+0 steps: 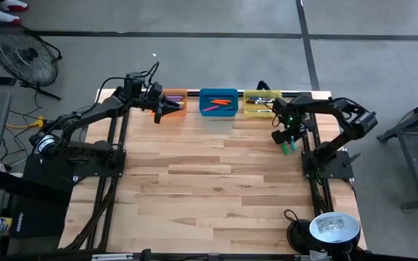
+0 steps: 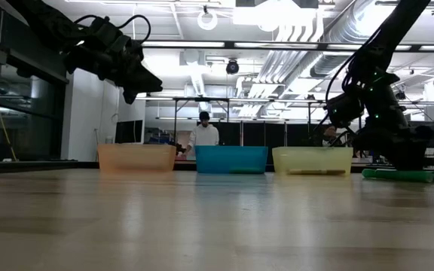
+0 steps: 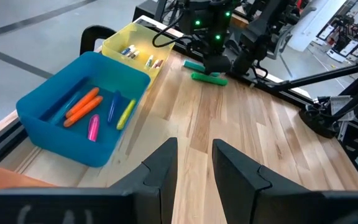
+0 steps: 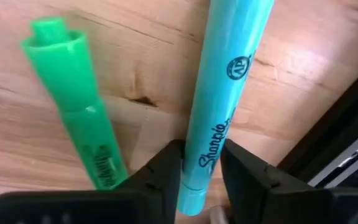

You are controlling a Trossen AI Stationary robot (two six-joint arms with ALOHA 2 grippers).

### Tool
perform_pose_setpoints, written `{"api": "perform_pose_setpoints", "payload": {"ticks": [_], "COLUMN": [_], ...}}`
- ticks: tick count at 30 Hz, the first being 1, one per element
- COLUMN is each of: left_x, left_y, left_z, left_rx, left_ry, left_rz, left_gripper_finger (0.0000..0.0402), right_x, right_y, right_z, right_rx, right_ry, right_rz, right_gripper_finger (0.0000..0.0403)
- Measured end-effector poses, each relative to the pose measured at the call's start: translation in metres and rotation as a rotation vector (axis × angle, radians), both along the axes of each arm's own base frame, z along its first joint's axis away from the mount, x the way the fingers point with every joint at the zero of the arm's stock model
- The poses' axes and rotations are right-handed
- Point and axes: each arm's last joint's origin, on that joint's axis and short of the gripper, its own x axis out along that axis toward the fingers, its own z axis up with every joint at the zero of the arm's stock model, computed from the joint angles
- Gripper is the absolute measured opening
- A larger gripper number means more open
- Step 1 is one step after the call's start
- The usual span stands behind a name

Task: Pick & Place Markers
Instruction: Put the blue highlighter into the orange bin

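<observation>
Down at the wooden table's (image 1: 216,181) right edge, the right hand (image 4: 201,168) has its dark fingers pressed on either side of a slim teal marker (image 4: 219,99), with a stubby green highlighter (image 4: 79,99) lying just beside it. The left hand (image 3: 191,165) hovers narrowly parted, holding nothing, near the orange translucent bin (image 2: 136,156); more markers lie in the blue bin (image 3: 82,106) and the yellow bin (image 3: 135,46).

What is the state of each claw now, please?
Left claw: open, holding nothing, above the orange bin.
Right claw: closed around the teal marker on the table.
</observation>
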Motion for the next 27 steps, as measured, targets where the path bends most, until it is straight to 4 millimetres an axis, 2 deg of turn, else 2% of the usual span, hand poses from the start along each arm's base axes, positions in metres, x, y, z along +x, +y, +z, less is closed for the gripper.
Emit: {"api": "perform_pose_setpoints", "payload": {"ticks": [6,13,19,27], "left_x": [0.000,0.000,0.000,0.000], "left_y": [0.000,0.000,0.000,0.001], "left_z": [0.000,0.000,0.000,0.000], "left_rx": [0.000,0.000,0.001,-0.003], "left_ry": [0.000,0.000,0.000,0.006], "left_rz": [0.000,0.000,0.001,0.021], "left_gripper_finger": [0.0099,0.0099,0.0099,0.0099], "right_x": [0.005,0.009,0.023,0.037], "right_y": [0.003,0.002,-0.011,-0.024], "right_z": [0.000,0.004,0.021,0.054], "right_rx": [-0.021,-0.038,-0.090,-0.172], "right_ry": [0.018,0.029,-0.082,-0.176], "right_rz": [-0.047,-0.052,-0.042,-0.034], "right_gripper_finger": [0.0060,0.0055,0.0054,0.0054]}}
